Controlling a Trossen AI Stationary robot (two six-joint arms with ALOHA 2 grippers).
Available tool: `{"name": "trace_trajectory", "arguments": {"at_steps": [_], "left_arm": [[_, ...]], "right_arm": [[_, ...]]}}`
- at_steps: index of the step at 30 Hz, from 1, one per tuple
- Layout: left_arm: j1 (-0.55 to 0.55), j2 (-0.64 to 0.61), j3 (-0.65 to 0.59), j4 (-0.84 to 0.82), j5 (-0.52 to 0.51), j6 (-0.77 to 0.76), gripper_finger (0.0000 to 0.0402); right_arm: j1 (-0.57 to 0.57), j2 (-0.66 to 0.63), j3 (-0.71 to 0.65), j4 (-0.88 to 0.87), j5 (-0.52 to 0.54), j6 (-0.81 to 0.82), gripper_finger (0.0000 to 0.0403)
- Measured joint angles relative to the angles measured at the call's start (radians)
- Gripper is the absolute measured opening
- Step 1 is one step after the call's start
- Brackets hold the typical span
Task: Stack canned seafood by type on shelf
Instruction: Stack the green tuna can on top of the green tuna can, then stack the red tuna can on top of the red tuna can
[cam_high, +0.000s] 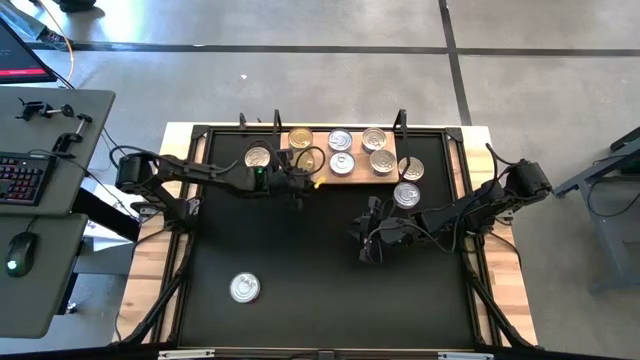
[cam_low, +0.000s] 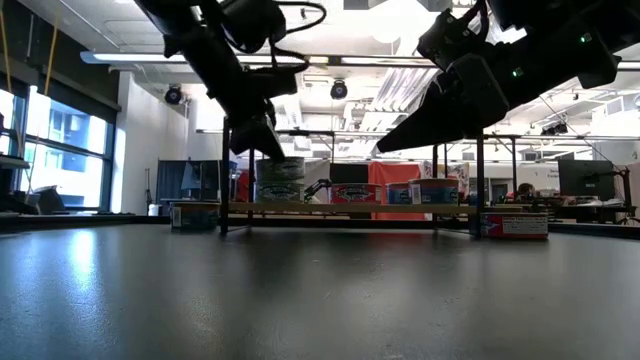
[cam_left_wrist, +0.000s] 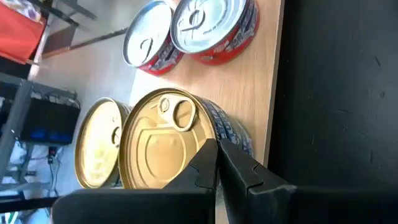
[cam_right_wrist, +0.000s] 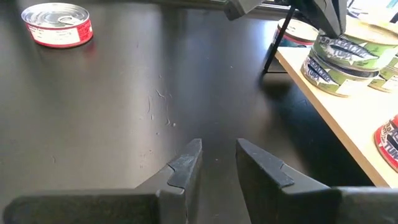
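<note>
The shelf (cam_high: 360, 176) is a pale wood board at the far side of the black mat and carries several tins, gold-lidded (cam_high: 301, 138) and silver-lidded (cam_high: 341, 140). My left gripper (cam_high: 298, 184) is shut over the shelf's near left part, its tips (cam_left_wrist: 217, 152) by the rim of a gold-lidded, blue-labelled tin (cam_left_wrist: 161, 140). That tin stands beside another gold one (cam_left_wrist: 96, 146). Two red-labelled silver tins (cam_left_wrist: 211, 25) stand farther along. My right gripper (cam_high: 368, 240) hangs open over the mat (cam_right_wrist: 217, 158) with nothing between its fingers. My left gripper's shut fingertips (cam_left_wrist: 210, 155) stand at the rim (cam_left_wrist: 202, 134) of the gold-lidded tin, slanting down from the table's left. Whether they touch it I cannot tell. The tin rests on another tin on the shelf.
One silver tin (cam_high: 244, 288) lies alone on the mat near the front left, also in the right wrist view (cam_right_wrist: 57, 23). Another tin (cam_high: 406, 194) sits on the mat just right of the shelf, one (cam_high: 258, 156) to its left. Dark frame posts (cam_high: 401, 122) stand around the shelf.
</note>
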Motion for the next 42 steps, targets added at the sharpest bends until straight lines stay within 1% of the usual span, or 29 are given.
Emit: {"name": "trace_trajectory", "arguments": {"at_steps": [9,12,18,20,23,27,29,32,34,36,38,40,42], "left_arm": [[0.011,0.000,0.000,-0.010,0.000,-0.011,0.0006],[0.010,0.000,0.000,-0.009,0.000,-0.011,0.0027],[0.008,0.000,0.002,0.003,-0.011,-0.011,0.0085],[-0.001,0.000,0.021,-0.002,-0.027,-0.011,0.0098],[-0.032,0.000,0.083,-0.032,-0.033,-0.011,0.0109],[-0.103,0.000,0.173,-0.068,-0.033,-0.011,0.0111],[-0.150,-0.002,0.202,-0.069,-0.033,-0.012,0.0109],[-0.221,-0.002,0.214,-0.075,-0.041,-0.021,0.0106],[-0.265,-0.002,0.212,-0.101,-0.071,-0.067,0.0106],[-0.299,-0.002,0.195,-0.120,-0.097,-0.153,0.0106],[-0.327,-0.002,0.162,-0.130,-0.101,-0.231,0.0106],[-0.351,-0.001,0.124,-0.133,-0.107,-0.299,0.0106],[-0.370,-0.001,0.085,-0.133,-0.133,-0.373,0.0106]], "right_arm": [[0.000,0.000,0.000,0.000,0.000,0.000,0.0089],[0.000,0.000,0.000,0.000,0.000,0.000,0.0089],[0.000,0.000,0.000,0.000,-0.001,0.000,0.0089],[0.000,0.000,0.000,0.000,-0.001,0.000,0.0089],[0.000,0.000,0.000,0.000,-0.001,0.000,0.0089],[0.000,0.000,0.000,-0.004,0.000,0.000,0.0089],[0.009,-0.007,0.000,-0.039,0.005,0.000,0.0089],[0.039,-0.059,0.001,-0.174,0.014,0.047,0.0089],[0.064,-0.120,0.002,-0.338,0.052,0.137,0.0089],[0.087,-0.187,0.002,-0.550,0.093,0.266,0.0089],[0.102,-0.256,0.002,-0.760,0.120,0.413,0.0089],[0.106,-0.310,0.002,-0.952,0.148,0.576,0.0089],[0.099,-0.346,0.002,-1.117,0.190,0.731,0.0089]]}}
